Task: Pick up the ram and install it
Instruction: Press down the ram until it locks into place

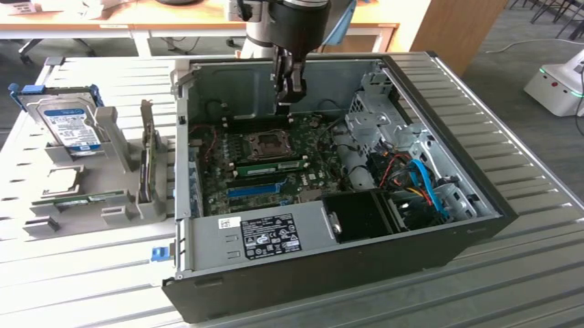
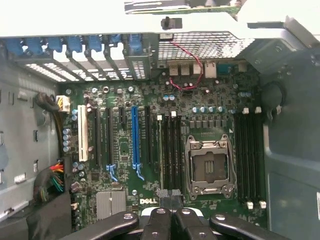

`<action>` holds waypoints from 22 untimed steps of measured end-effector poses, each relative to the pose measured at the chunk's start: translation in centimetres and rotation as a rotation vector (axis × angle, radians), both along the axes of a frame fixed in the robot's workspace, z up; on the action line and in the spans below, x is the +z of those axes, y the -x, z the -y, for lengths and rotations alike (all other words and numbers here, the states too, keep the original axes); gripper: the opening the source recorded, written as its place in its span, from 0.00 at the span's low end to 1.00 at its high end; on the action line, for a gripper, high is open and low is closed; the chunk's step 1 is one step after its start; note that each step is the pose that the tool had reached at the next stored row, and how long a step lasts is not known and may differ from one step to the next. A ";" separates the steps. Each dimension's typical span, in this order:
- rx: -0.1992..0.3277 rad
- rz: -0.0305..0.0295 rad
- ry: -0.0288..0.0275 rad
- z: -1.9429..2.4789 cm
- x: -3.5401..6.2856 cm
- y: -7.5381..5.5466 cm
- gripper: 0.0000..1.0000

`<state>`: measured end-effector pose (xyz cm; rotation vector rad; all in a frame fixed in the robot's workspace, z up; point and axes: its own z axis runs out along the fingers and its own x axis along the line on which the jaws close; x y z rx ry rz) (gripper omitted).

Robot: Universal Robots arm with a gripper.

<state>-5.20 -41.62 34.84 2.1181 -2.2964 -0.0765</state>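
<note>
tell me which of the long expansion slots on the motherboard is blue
The blue slot is the one with black slots on either side of it. The only other coloured one is the white slot at the row's end.

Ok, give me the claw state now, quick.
Claw: shut, nothing visibly held, hanging inside the open case above the motherboard.

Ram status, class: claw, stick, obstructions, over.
Claw shut, apparently empty, over the motherboard. One ram stick seated beside the CPU socket; second ram stick on the grey rack outside the case. No obstruction seen.
</note>
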 end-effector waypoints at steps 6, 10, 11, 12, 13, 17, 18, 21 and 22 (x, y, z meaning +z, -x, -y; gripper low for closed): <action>-0.085 0.0000 0.0000 0.00 -0.03 0.0 0.11; -0.139 0.0000 0.0000 0.00 -0.06 0.0 0.11; -0.154 0.0000 0.0000 0.00 -0.07 0.0 0.11; -0.169 0.0000 0.0001 -0.01 -0.08 0.0 0.11; -0.183 -0.0001 0.0001 -0.01 -0.09 0.0 0.11; -0.244 0.0000 0.0001 -0.01 -0.13 0.0 0.11; -0.260 0.0000 0.0001 -0.01 -0.14 0.0 0.11; -0.306 0.0000 0.0000 -0.01 -0.16 0.0 0.11; -0.323 0.0000 0.0001 -0.01 -0.16 0.0 0.11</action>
